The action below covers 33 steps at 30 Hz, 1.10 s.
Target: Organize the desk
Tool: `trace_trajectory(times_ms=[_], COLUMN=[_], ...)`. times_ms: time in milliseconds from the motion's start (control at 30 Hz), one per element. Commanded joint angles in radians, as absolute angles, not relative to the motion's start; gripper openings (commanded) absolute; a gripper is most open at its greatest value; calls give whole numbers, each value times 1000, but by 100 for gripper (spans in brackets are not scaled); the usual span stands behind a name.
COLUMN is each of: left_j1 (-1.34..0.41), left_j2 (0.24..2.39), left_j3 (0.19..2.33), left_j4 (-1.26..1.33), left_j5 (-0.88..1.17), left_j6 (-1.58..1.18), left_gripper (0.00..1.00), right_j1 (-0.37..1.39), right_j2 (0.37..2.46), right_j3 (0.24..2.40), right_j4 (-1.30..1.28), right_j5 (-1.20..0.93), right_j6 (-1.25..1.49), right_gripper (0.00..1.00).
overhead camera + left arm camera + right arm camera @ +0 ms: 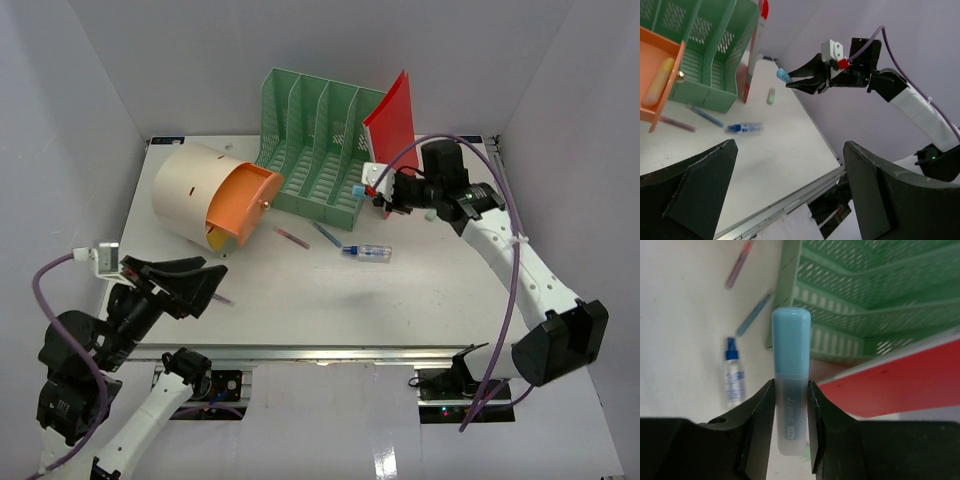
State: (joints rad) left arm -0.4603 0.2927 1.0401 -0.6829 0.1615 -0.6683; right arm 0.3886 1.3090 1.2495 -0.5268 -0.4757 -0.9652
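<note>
right hand (373, 191) clamped on a blue highlighter (790, 355), held above the counter (320, 300) just beside the green file rack (315, 150) and red folder (398, 135). left hand (200, 283) fingers apart, empty, over the near-left corner. the counter spans beneath both arms.

The tool (790, 396) clamps a pale blue highlighter (790, 340) between two black fingers (759, 415), with its capped end sticking out past the fingertips. Beyond it on the white surface (685, 340) lie a small clear bottle (733, 376) with a blue top, a blue pen (754, 315) whose far end reaches the foot of a green slotted rack (880, 295), and a pink pen (738, 264) farther off. A red folder (900, 382) cuts across the frame just beside the rack.
</note>
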Motion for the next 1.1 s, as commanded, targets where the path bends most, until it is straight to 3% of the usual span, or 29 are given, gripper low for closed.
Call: trace_trajectory(times_ms=[0,300,500,967,1067], left_j1=[-462,-462,-462,-462,-462], left_j2=[330,361,326,272,248], left_j3=[1154,1146,1097,1081,1083], left_j4=[-686,-675,-659,-672,-676], left_j5=[8,-6,-26,-28,-38], left_j6=[-714,-738,-755,-758,-765], left_gripper=[98,98,98,98,98], right_j1=[492,790,893,1010,1013], right_j2=[1485,1708,1834,1960,1998], right_j3=[1519,1802,1996,1994,2058], right_j4=[-661,-622,-563,-275,-271], right_j5=[-443,-188,-95,-12,-9], right_j6=[-1222,-1422,-1507,-1656,-1655], right_gripper=[8,8,8,14,21])
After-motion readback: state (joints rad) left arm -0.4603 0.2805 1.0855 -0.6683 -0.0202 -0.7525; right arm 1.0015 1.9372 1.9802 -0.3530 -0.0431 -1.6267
